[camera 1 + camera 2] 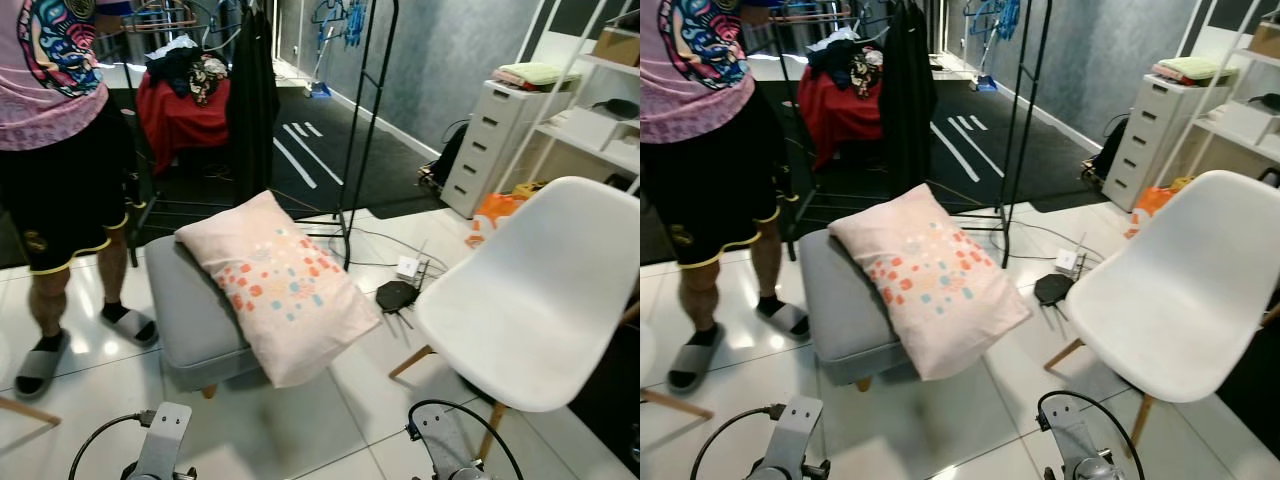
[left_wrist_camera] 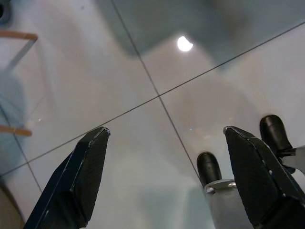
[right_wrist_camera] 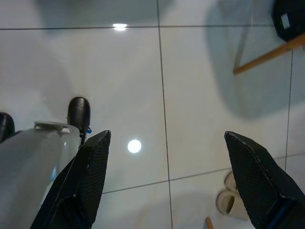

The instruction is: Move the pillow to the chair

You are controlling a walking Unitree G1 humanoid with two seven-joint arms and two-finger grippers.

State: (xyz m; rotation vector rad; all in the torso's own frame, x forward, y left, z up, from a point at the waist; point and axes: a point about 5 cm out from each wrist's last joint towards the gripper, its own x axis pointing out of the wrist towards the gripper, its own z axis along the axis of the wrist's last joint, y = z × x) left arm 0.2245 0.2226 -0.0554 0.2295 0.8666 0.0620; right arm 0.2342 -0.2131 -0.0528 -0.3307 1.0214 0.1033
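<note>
Left eye view
Pillow (image 1: 282, 287): pale pink with small coloured squares, lying slantwise on the grey ottoman (image 1: 190, 310), its lower corner overhanging the ottoman's front edge above the floor (image 1: 290, 425).
Chair (image 1: 545, 295): white shell seat on wooden legs, to the robot's right of the pillow, apart from it; its right side is cut off by the frame edge.
Open room: a strip of bare tile lies between ottoman and chair; a black router (image 1: 397, 295) and dark cables lie on it near the chair's front leg.
Behind: a black clothes rack (image 1: 370, 120) stands just behind the pillow's far corner; a white drawer unit (image 1: 495, 145) stands farther back.
Person (image 1: 65, 150): standing just left of the ottoman, in pink shirt, black shorts and grey slippers; cut off above the chest.
Arms: both silver wrists reach in at the bottom edge, low and short of the ottoman.

Left wrist view
Left gripper (image 2: 167, 162): fingers spread wide, nothing between them, over glossy tile.
Hard to make out: wooden legs at one edge, cut off.

Right wrist view
Right gripper (image 3: 167, 164): fingers released and wide apart over tile.
Cut off: a wooden leg and a slipper at the edges.
</note>
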